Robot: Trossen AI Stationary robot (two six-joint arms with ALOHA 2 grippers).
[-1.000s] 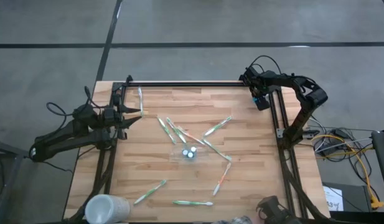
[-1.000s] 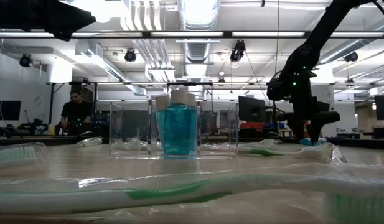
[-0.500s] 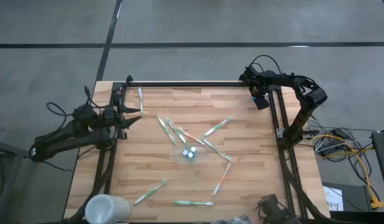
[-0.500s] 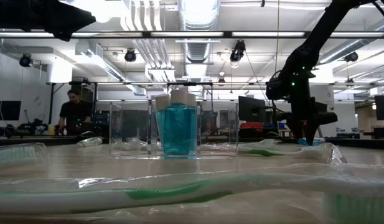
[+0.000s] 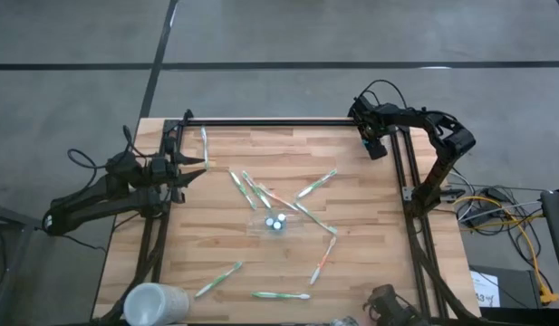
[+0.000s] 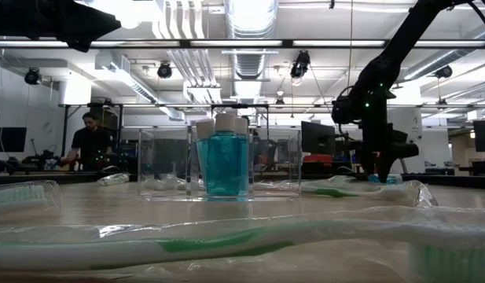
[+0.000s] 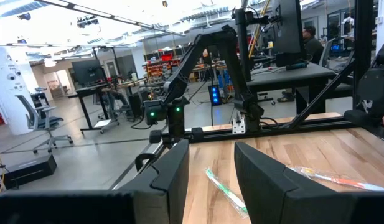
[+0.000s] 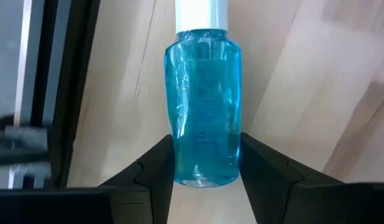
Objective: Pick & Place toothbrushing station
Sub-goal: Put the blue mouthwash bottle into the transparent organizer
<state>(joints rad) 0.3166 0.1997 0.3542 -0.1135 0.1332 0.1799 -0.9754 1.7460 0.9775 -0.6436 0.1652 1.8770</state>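
The toothbrushing station, a see-through holder (image 5: 277, 223) with blue bottles standing in it (image 6: 222, 163), sits on the middle of the wooden table. At the far right corner my right gripper (image 5: 374, 148) points down, shut on a small blue bottle (image 8: 204, 93) with a white cap (image 8: 201, 14). In the low view the bottle shows as a blue patch (image 6: 374, 178) at the fingertips. My left gripper (image 5: 193, 165) waits level at the table's left edge, open, with nothing between its fingers (image 7: 210, 180). My right gripper pinches the blue bottle between its two fingers, on the opposite sides of its body near the base (image 8: 179, 158). The fingers come from above, pointing steeply down, and stand across the bottle. The bottle lies level over the wood; whether it rests on it I cannot tell.
Several wrapped toothbrushes lie scattered around the holder (image 5: 317, 184) (image 5: 217, 279) (image 5: 281, 295). A frosted white cup (image 5: 152, 303) lies at the near left corner. A black rail (image 5: 279, 122) runs along the far edge. A person (image 6: 89, 141) stands far behind the table.
My right gripper has narrowed its fingers and taken hold of the blue bottle at the far right corner, tipping slightly as it did. The bottle stays low over the table.
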